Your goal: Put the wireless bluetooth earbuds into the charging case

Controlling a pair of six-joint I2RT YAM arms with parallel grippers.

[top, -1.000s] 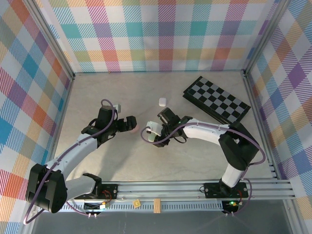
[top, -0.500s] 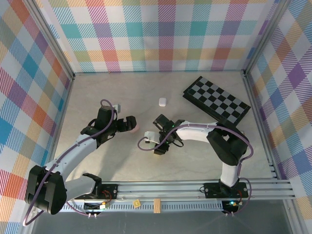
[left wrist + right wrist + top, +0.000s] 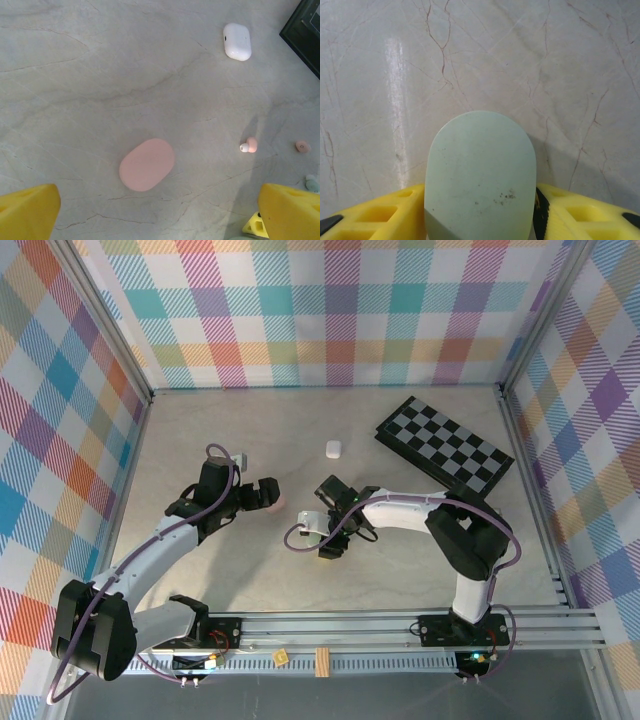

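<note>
Right hand [image 3: 327, 543] lowered, mint case [image 3: 480, 175] grip unclear; left hand [image 3: 268, 495] open; plaid-walled marble tabletop [image 3: 250, 430].

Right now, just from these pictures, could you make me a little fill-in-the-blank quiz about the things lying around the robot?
1. The oval case lying closed under the left gripper is coloured ____.
2. The smooth case between the right gripper's yellow fingers is mint ____.
3. The capsule-shaped case nearest the checkered board is coloured ____.

Missing words: pink; green; white.
</note>
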